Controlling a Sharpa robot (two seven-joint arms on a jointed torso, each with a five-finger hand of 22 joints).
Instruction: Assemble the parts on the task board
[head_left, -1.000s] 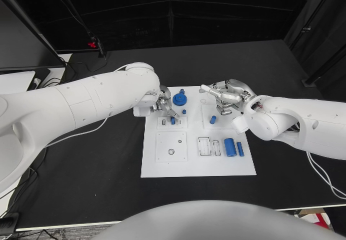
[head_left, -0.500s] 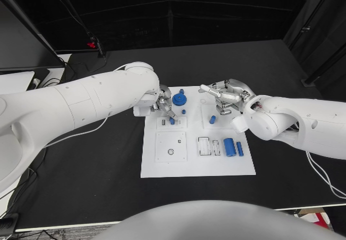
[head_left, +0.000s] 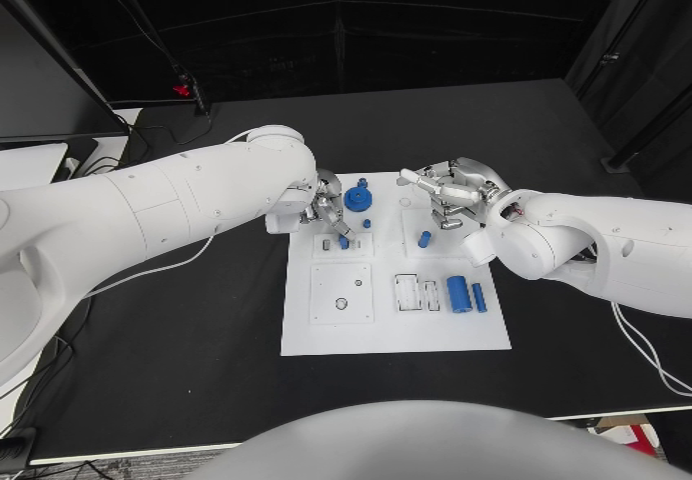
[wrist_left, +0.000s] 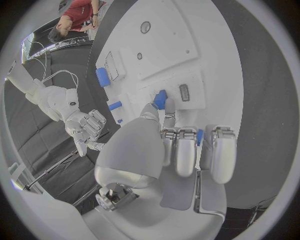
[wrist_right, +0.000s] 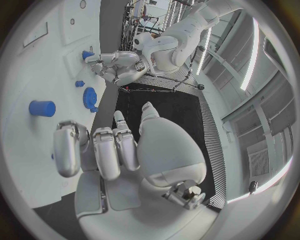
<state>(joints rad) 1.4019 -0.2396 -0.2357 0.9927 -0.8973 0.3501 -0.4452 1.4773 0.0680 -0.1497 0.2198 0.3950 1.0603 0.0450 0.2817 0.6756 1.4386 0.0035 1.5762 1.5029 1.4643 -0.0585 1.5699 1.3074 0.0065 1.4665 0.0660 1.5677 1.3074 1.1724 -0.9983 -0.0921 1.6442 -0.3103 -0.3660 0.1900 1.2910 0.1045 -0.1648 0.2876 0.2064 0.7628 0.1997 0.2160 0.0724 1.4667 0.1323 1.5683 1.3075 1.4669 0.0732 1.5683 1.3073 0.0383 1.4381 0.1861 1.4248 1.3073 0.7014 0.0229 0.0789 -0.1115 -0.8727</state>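
Observation:
The white task board lies in the middle of the black table. My left hand is over its far left part and pinches a small blue part whose lower end touches the board; in the left wrist view that part sits at the fingertips beside a small slot. My right hand hovers over the far right part with its fingers apart and nothing in them. A blue gear stands between the hands. A short blue peg stands just before the right hand.
A thick blue cylinder and a thin blue bar lie on the board's right side, next to empty outlined slots. A square plate with holes is on the left side. Black table surrounds the board.
The left hand with its blue part has shifted only very slightly over the board. The right hand has barely moved.

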